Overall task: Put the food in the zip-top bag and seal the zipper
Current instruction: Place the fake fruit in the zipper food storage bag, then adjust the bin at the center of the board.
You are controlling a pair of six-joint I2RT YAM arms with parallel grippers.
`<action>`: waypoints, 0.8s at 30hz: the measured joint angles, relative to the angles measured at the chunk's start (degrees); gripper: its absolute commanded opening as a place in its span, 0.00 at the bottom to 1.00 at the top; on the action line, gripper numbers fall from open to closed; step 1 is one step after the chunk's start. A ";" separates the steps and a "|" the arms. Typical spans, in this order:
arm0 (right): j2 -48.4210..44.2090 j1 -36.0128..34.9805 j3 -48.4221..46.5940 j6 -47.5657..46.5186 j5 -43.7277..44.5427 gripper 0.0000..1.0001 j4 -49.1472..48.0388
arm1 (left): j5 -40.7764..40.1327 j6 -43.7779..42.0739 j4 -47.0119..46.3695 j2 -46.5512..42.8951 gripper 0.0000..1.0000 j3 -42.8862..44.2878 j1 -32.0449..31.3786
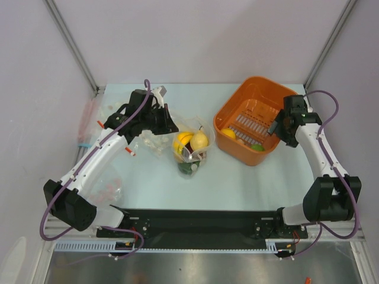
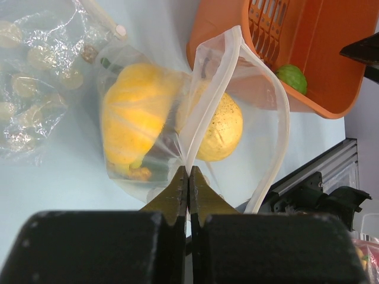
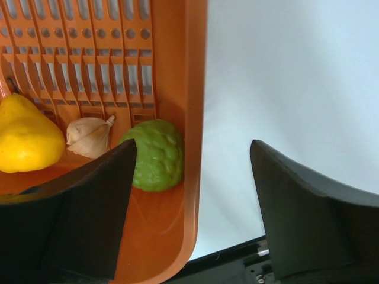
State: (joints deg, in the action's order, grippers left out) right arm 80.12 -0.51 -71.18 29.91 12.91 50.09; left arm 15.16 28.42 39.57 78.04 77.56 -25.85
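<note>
- The left end effector (image 2: pixel 188 176) is pinched tight on the mouth edge of the zip-top bag (image 2: pixel 283 112).
- The bag sits mid-surface with yellow fruits (image 2: pixel 133 112) inside.
- The right end effector (image 3: pixel 193 157), fingers apart, straddles the wall of the orange basket (image 3: pixel 177 71) beside a bumpy green fruit (image 3: pixel 155 154), at the near right corner.

Orange basket (image 1: pixel 230 112) at right — crumpled clear bags (image 1: pixel 89 124), seemingly, far left.

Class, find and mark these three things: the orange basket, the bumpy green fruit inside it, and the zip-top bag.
orange basket (image 1: pixel 231 107), top external view, on its left inner wall.
bumpy green fruit (image 3: pixel 155 155), right wrist view, on the middle of its skin.
zip-top bag (image 2: pixel 139 112), left wrist view, on its clear front wall.
</note>
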 measured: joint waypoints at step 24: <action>-37.29 3.76 13.53 -18.14 -5.38 0.00 -0.70 | -0.09 0.02 0.22 0.00 0.00 0.00 0.00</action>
State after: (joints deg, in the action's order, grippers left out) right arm 42.83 3.25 -57.65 11.77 7.53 49.39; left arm 15.07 28.45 39.79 78.04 77.56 -25.85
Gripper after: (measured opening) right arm 0.099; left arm 0.009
